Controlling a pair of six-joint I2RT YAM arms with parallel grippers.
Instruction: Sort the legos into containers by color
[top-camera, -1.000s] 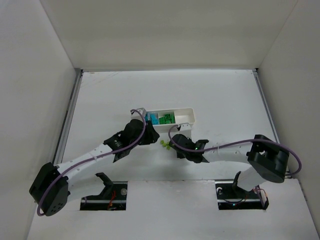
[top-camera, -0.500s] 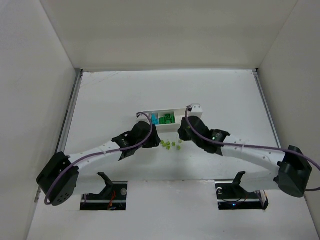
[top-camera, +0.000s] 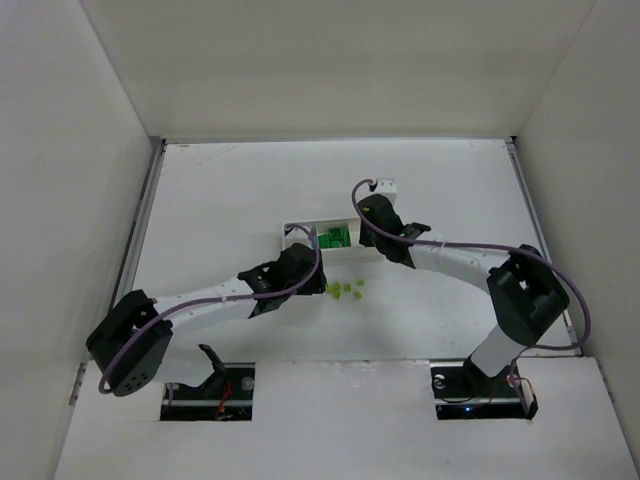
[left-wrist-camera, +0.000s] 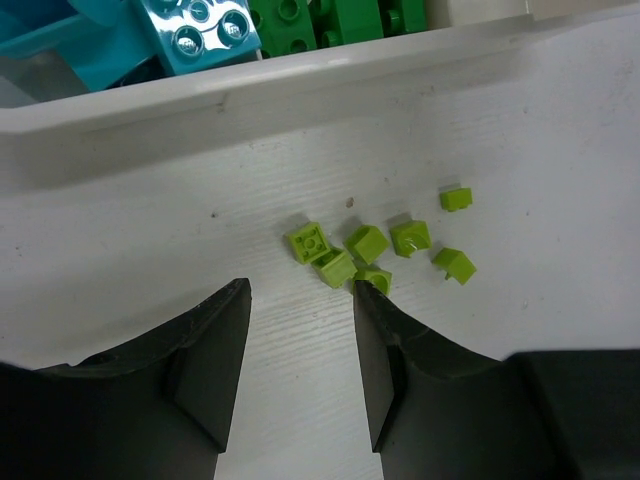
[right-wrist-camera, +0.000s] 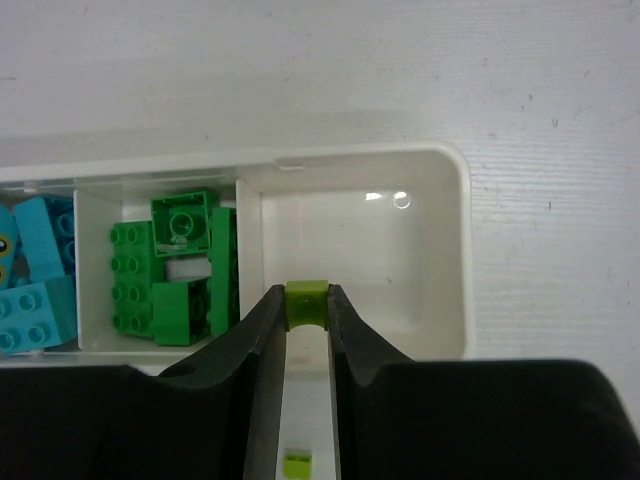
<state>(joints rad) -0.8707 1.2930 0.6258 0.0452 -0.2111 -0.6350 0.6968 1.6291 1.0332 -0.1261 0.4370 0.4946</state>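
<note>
Currently, the right gripper (right-wrist-camera: 304, 302) is closed narrowly on one yellow-green piece (right-wrist-camera: 306, 305), which is pinched between the two fingertips. Beneath and ahead of that held piece, the rightmost compartment of the white tray (right-wrist-camera: 455, 175) is seen, with its divider wall just left of the fingers. Further left of the gripper, the green bricks (right-wrist-camera: 180, 270) are lodged in the middle compartment. The cyan bricks (right-wrist-camera: 35, 275) are found in the compartment beyond it, at the frame edge. Behind the fingertips, towards the wrist, a second small yellow-green piece (right-wrist-camera: 296, 462) is glimpsed on the table (right-wrist-camera: 560, 90) through the gap between the fingers.

The left gripper (left-wrist-camera: 300, 300) is held wide apart, and nothing is gripped between its fingers. Just ahead of its tips and slightly to the right, several yellow-green pieces (left-wrist-camera: 368, 243) are scattered loosely on the table. One of them is lying right at the tip of the right finger; whether it is touched cannot be told. Ahead of that cluster the tray's near wall is met, and cyan and green bricks are visible over it.
</note>
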